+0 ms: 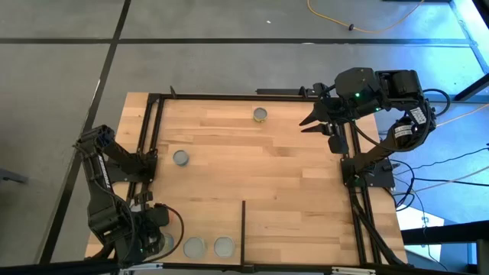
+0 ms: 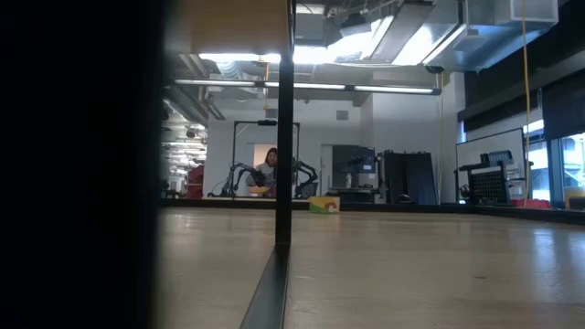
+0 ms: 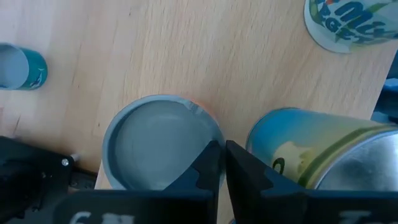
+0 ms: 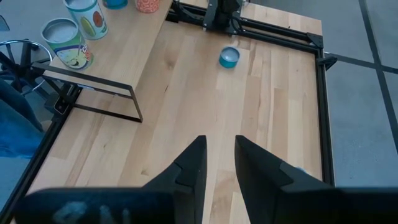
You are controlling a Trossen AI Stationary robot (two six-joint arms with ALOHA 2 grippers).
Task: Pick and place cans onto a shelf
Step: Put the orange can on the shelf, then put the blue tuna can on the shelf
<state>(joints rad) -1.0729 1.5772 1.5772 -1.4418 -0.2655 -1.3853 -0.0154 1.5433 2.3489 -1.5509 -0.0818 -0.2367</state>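
At the table's near-left corner | left gripper (image 3: pixel 221 163) low over the shelf (image 3: pixel 249 68), fingers nearly together, nothing between them, tips between two cans (image 3: pixel 163 142) | third can (image 1: pixel 224 246) beside | teal can (image 1: pixel 180 157), another (image 1: pixel 260 114) on tabletop | right gripper (image 1: pixel 312 123) open, far-right edge.

A robotics lab: beyond the planked counter (image 2: pixel 411 265), an open hall with exposed ceiling ducts (image 2: pixel 366 23) and strip lights, a second pair of robot arms (image 2: pixel 239 175) on a far frame, a seated person (image 2: pixel 269 172), and equipment racks (image 2: pixel 484 183) at right.
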